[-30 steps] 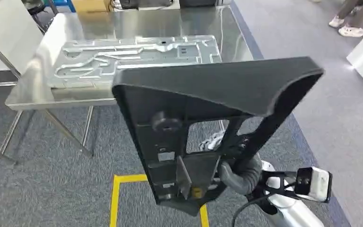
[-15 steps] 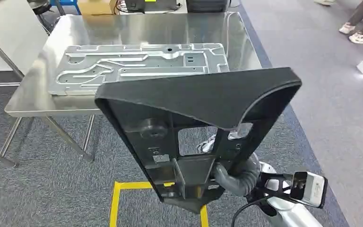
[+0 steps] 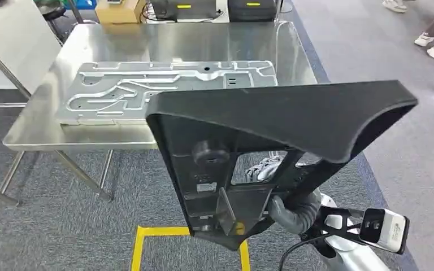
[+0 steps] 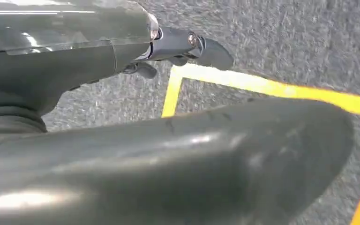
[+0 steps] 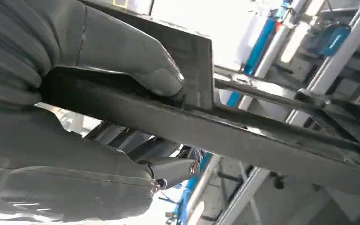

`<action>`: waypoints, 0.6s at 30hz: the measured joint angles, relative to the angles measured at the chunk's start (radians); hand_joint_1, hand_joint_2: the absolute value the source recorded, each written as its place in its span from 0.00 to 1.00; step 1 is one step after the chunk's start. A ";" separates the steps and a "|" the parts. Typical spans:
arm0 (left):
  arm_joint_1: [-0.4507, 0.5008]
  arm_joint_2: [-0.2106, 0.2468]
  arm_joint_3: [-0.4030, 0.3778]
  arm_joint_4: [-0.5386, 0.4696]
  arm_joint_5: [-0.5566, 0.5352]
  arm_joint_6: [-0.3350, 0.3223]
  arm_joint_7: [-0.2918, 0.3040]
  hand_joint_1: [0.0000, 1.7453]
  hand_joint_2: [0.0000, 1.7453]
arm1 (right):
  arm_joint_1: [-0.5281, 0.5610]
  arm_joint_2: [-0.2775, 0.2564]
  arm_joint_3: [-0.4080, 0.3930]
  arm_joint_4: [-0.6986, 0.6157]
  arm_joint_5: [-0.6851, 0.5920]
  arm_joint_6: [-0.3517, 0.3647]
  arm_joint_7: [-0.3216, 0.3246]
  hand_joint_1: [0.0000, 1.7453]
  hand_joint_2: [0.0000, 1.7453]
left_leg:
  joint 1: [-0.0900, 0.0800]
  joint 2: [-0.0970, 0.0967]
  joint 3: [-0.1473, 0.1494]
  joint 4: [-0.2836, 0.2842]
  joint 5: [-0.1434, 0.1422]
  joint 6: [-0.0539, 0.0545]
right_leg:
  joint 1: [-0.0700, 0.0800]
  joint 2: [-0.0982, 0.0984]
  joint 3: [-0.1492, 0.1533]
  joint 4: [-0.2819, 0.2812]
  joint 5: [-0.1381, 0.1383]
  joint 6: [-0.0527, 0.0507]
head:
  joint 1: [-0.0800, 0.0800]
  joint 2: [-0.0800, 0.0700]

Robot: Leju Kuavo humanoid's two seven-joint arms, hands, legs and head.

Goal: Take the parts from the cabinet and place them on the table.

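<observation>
Large black moulded plastic bracket part (image 3: 271, 141) was held upright in front of robot, short of steel table (image 3: 164, 42) where flat silver stamped metal plate (image 3: 164, 87) lay. Right hand (image 3: 291, 212) clenched around part's lower strut, thumb (image 5: 136, 56) pressed on rib edge. Left hand (image 4: 187, 47) hung over grey carpet (image 4: 281, 42) near yellow floor tape (image 4: 262, 86), holding nothing, fingers loosely extended. Judgement: part stiff, fairly light but top-heavy and broad; low single-hand hold likely lets it sway; ribbed strut gave surest purchase, smooth curved flange looked slippery.

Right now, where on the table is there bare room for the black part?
Bare steel lies behind the metal plate, up to the table's far edge, and in a strip along its right side. The plate crowds the front and left. The right hand holds the black part.
</observation>
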 joint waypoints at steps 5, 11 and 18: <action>-0.002 0.000 0.003 0.000 0.000 0.000 -0.008 0.00 0.00 | 0.016 0.009 -0.008 -0.008 0.019 0.007 -0.025 0.94 1.00 | 0.005 0.000 0.040 -0.018 -0.016 0.024 | -0.003 -0.009 -0.132 0.223 -0.081 0.017 | 0.000 0.000; 0.011 -0.005 0.004 0.000 0.000 -0.005 -0.015 0.00 0.00 | 0.062 0.012 -0.018 -0.023 0.051 0.029 -0.026 0.94 1.00 | 0.005 -0.001 0.101 -0.019 -0.065 0.014 | -0.003 -0.021 -0.146 0.053 0.095 0.012 | 0.000 0.000; 0.011 -0.010 0.005 0.000 0.000 -0.007 -0.024 0.00 0.00 | 0.104 0.007 -0.040 -0.048 0.082 0.069 -0.028 0.94 1.00 | 0.005 0.003 0.101 0.047 -0.098 -0.029 | 0.002 -0.025 -0.102 -0.003 0.077 -0.033 | 0.000 0.000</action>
